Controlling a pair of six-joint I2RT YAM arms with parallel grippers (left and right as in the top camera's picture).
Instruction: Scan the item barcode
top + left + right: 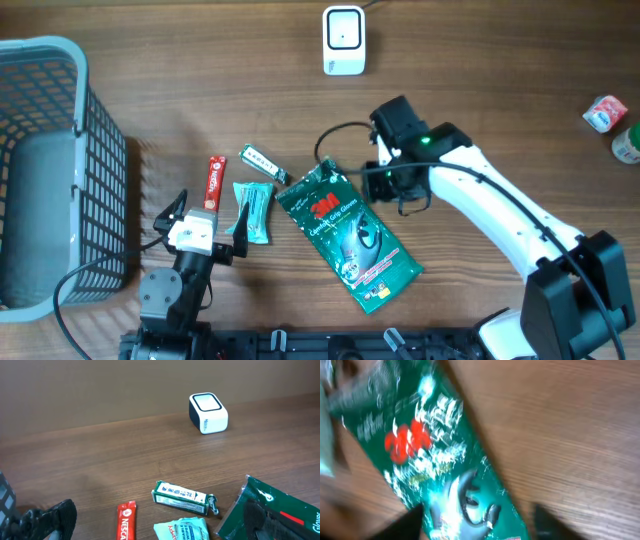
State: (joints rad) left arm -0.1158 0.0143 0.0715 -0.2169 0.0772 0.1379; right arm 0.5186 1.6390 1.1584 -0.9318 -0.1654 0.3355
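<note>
Dark brown wood-grain surface, evenly lit.
Its grain runs left to right in the overhead view; the light is soft, casting only faint shadows.

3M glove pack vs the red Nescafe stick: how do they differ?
The 3M glove pack is green, the Nescafe stick red. The pack is broad and far larger; the stick is slim. The pack lies diagonally, the stick nearly straight away from the robot. Both lie flat on the table.

Glove pack beside sachet, scanner behind.
</note>
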